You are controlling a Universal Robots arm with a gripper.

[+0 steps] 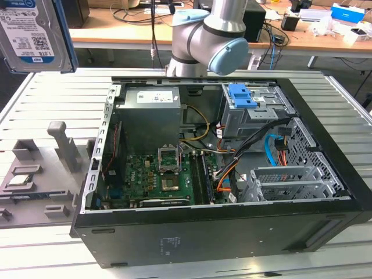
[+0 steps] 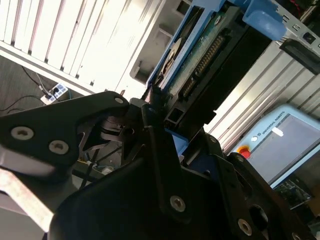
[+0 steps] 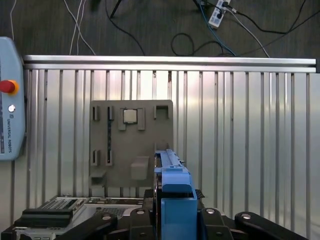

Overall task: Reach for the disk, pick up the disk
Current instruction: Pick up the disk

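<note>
While aloft, labelled disk (image 1: 32,32) in pincer (image 3: 174,197).

Silver-grey disk (image 1: 36,40) with a white-and-blue barcode label (image 1: 26,23) and blue bracket (image 1: 69,40); black computer case (image 1: 203,238) holding a green motherboard (image 1: 145,177); silver ribbed table (image 1: 52,93); grey fixture plate (image 3: 115,150); red button (image 3: 7,86) on light-blue pendant (image 3: 10,125)

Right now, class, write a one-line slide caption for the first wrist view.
The disk, seen edge-on, clamped between the jaws above a grey fixture plate on the slatted metal table.
</note>
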